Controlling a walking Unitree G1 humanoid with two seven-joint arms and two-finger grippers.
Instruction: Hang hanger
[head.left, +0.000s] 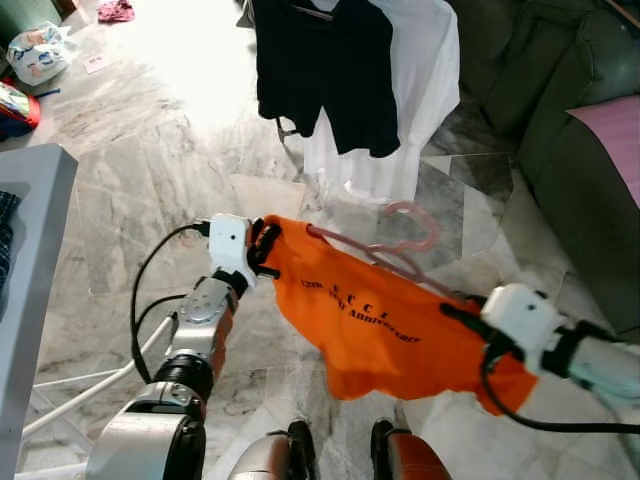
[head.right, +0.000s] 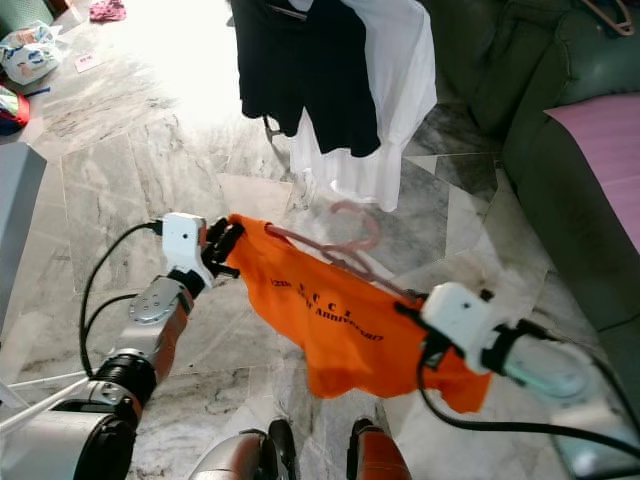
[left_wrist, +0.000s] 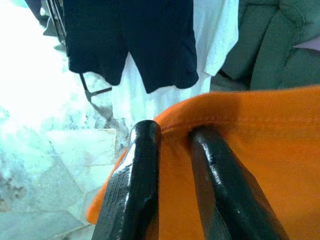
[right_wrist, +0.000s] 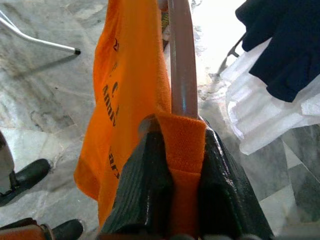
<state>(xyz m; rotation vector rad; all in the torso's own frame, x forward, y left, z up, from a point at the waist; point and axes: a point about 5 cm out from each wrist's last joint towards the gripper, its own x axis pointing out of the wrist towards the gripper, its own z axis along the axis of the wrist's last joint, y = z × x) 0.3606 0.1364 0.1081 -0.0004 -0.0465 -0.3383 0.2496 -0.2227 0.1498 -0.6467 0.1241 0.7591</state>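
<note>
Hanger (head.left: 400, 250) inside orange shirt (head.left: 390, 335) spans both clenched end effectors, left (head.left: 262, 248) and right (head.left: 470, 322).

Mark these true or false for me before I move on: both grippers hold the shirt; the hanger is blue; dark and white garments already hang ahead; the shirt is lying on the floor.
1. Both grippers hold the orange printed T-shirt. True: the left gripper and right gripper each clamp an end.
2. The plastic hanger is blue. False: it is pink.
3. A dark garment and a white garment hang ahead. True.
4. The shirt lies on the marble floor. False: it is stretched in the air between the grippers.
</note>
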